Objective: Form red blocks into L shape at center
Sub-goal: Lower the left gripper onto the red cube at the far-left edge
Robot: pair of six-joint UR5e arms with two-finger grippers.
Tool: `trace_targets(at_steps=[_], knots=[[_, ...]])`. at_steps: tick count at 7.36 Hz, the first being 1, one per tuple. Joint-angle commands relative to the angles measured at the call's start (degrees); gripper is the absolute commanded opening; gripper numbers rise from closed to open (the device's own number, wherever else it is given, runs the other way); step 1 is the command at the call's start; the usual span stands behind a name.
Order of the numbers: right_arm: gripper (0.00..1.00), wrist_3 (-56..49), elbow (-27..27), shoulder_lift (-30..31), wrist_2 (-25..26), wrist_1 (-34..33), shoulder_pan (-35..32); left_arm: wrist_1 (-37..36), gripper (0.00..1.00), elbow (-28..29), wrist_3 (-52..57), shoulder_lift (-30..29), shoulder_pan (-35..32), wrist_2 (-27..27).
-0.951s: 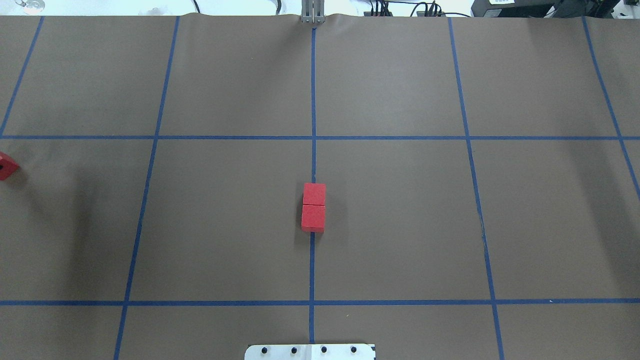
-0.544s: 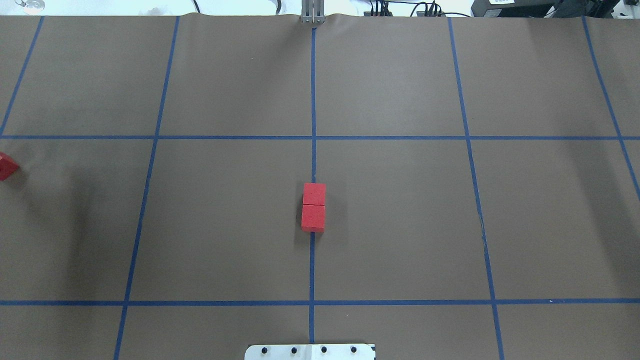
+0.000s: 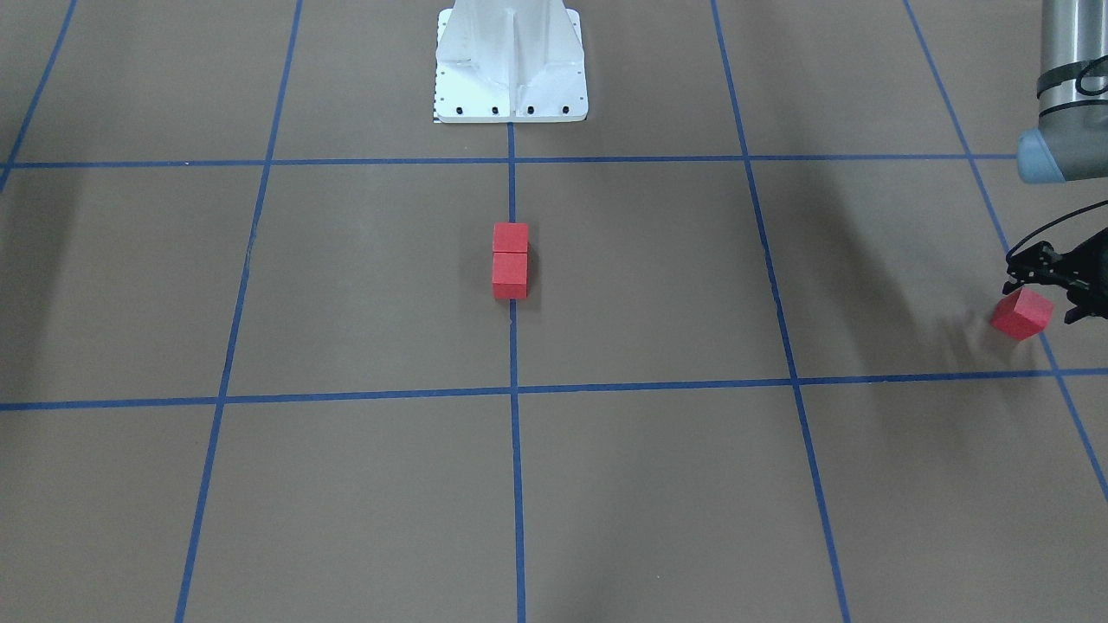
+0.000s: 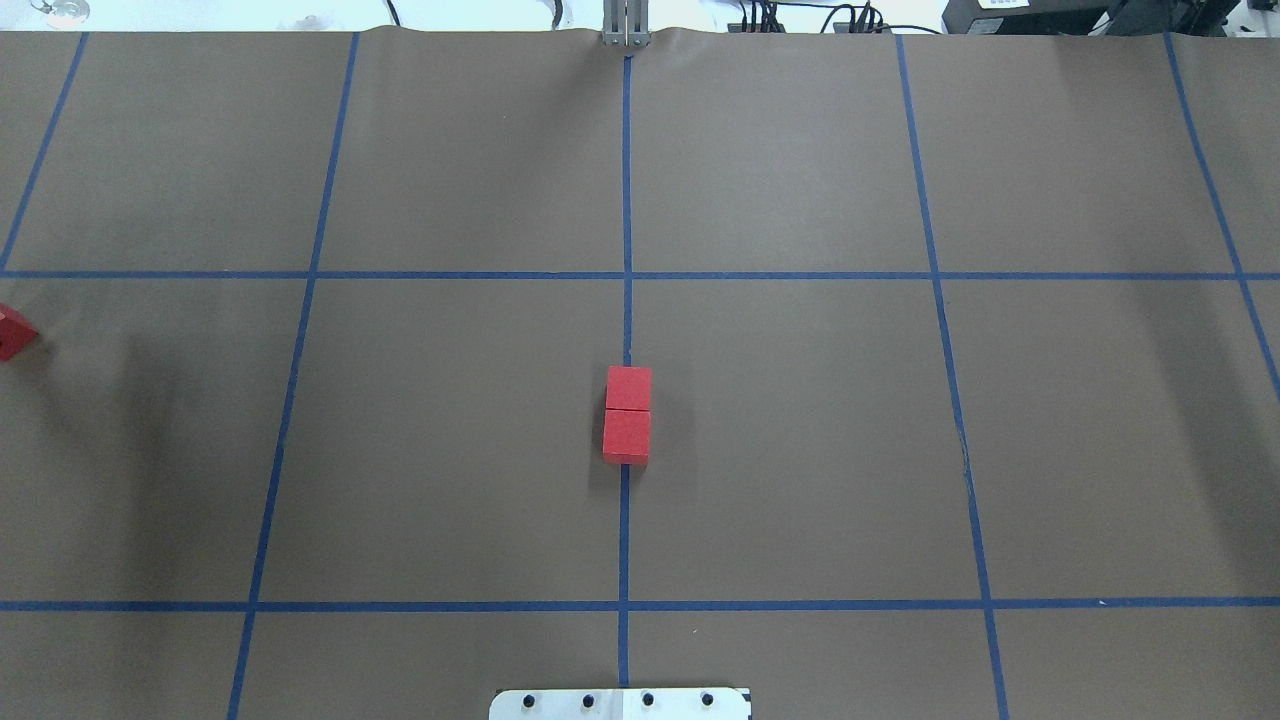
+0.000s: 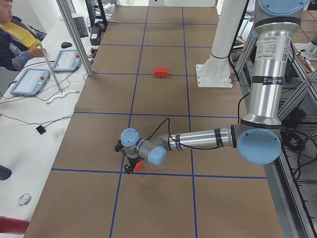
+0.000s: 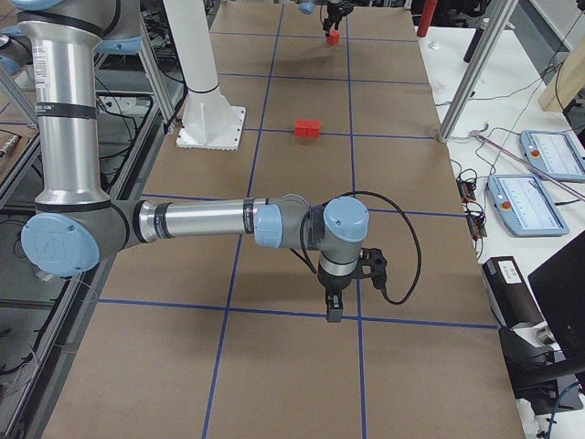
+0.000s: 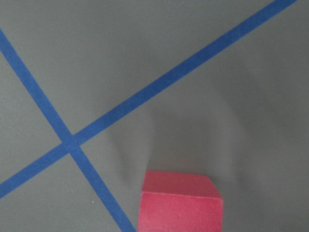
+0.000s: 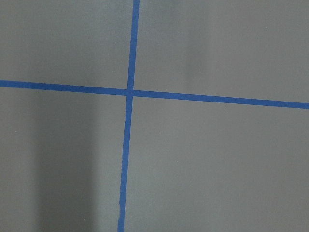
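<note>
Two red blocks (image 4: 627, 414) lie touching end to end on the blue grid line at the center (image 4: 720, 420); they also show in the front view (image 3: 510, 260). The third red block (image 3: 1021, 315) is far out on my left side, tilted, between the black fingers of my left gripper (image 3: 1041, 292), which is open just above the surface. It shows at the overhead view's left edge (image 4: 12, 332) and at the bottom of the left wrist view (image 7: 179, 202). My right gripper (image 6: 330, 311) hangs over a grid crossing, far from the blocks; it is open.
The white robot base (image 3: 511, 65) stands behind the two centre blocks. Blue tape lines (image 4: 625, 605) divide the brown surface into squares. Operator tables with tablets (image 6: 535, 197) and metal posts line the far edge.
The block at the overhead view's left edge has not moved. The two centre blocks have not moved.
</note>
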State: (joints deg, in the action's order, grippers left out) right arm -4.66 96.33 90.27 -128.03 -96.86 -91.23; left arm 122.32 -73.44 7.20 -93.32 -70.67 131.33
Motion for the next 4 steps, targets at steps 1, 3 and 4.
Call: trace_targets(at_steps=[1, 3, 4], knots=[[1.0, 0.0, 0.0, 0.0, -0.03, 0.0, 0.0, 0.12, 0.94, 0.05, -0.25, -0.11, 0.01, 0.24], [1.0, 0.0, 0.0, 0.08, 0.06, 0.0, 0.0, 0.12, 0.83, 0.05, -0.34, -0.11, 0.01, 0.77], [1.0, 0.0, 0.0, 0.0, 0.06, 0.0, 0.0, 0.2, 0.83, 0.05, -0.43, -0.11, 0.01, 0.77]])
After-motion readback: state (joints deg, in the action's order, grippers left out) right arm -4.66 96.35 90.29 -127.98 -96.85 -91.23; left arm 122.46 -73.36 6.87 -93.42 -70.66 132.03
